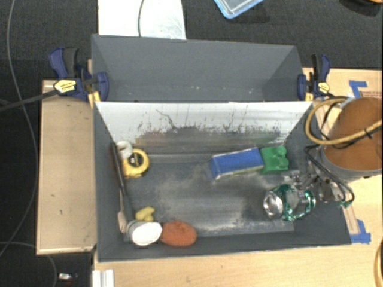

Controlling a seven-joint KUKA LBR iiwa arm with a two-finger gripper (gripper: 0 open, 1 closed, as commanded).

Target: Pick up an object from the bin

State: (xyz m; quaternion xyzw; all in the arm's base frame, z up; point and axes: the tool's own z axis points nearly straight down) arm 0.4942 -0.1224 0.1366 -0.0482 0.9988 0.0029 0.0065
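Where the bin (191,203) floor meets its left wall, mid-left of frame, a thin dark rod (120,184) lies along the wall. A yellow round tape-measure-like thing (135,162) sits just beside the rod's upper end, w/ a small white bit (124,147) above it. Lower left: small yellow lump (144,212), white round cap (145,233), and an orange-brown oval thing (178,233) touching the cap. Centre, near the back wall: blue flat block (236,162), slightly tilted, w/ a green block (274,158) touching its right end. Lower right: shiny silver round obj w/ green bits (281,204), and the gripper (296,193) is right at it, coming in from the right edge. Can't tell how far open the gripper is or whether it has hold of the obj.
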